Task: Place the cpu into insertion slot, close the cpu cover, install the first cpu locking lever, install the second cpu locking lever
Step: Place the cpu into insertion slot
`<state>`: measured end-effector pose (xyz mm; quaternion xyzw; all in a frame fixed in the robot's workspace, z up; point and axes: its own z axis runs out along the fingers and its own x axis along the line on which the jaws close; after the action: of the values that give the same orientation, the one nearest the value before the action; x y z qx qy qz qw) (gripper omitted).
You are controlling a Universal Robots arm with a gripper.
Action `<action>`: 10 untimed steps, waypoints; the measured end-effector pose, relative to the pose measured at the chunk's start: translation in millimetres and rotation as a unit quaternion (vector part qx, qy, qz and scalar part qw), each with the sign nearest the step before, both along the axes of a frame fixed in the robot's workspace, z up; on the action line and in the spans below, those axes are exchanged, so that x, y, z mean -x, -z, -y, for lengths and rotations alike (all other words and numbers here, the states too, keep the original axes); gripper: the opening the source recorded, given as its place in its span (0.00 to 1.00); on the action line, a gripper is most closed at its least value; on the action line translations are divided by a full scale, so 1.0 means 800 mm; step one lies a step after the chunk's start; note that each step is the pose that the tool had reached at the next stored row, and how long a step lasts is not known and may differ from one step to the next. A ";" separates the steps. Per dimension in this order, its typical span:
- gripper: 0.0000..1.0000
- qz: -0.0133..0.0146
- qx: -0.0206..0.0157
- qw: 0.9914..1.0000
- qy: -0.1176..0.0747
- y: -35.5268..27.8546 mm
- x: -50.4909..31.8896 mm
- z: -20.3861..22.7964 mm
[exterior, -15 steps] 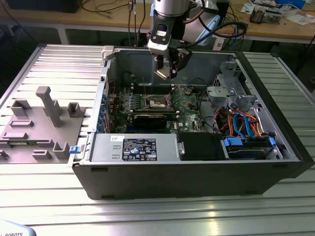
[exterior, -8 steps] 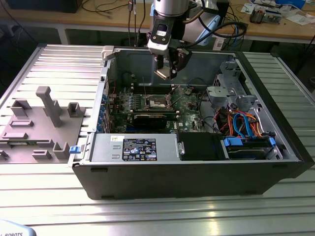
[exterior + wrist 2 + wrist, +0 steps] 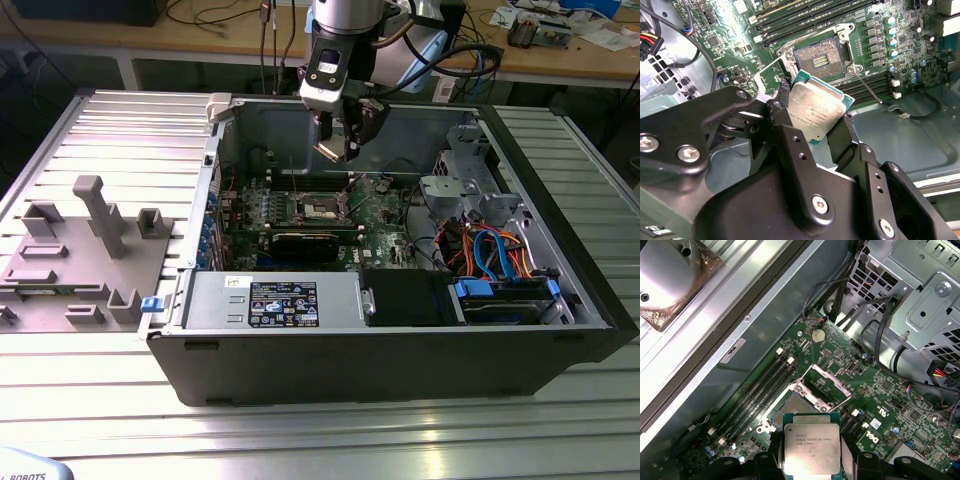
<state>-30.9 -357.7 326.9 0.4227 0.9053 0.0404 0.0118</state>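
Second wrist view shows the cpu (image 3: 816,111) clamped by two opposite edges between the black fingers (image 3: 839,137) of the gripper (image 3: 815,114). The chip's silvery face is turned toward the camera, and the jaws are closed on the chip alone.

The cpu hangs clear of the board and touches nothing else. The insertion slot (image 3: 822,56) lies beyond the fingertips, apart from the chip and uncovered, with its contact field exposed. In the exterior view the gripper stands well above the slot, offset slightly toward the exterior view's right.

The cpu cover (image 3: 823,385) is swung up on its hinge at one side of the slot, which leaves the opening free. One thin locking lever (image 3: 866,86) stands released beside the slot.

The surrounding motherboard (image 3: 385,215) sits inside the open computer case (image 3: 400,360). The memory slots (image 3: 757,385) run alongside the socket.

Judged from this, placement has not yet been made.
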 end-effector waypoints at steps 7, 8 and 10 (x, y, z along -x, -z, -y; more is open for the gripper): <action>0.54 0.000 0.000 1.000 0.007 0.0001 0.000 0.0000; 0.54 0.000 0.001 1.000 0.009 0.0001 0.000 0.0000; 0.54 0.000 0.001 1.000 0.011 0.0002 0.000 0.0000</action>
<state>-30.9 -357.7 326.8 0.4323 0.9008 0.0394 0.0127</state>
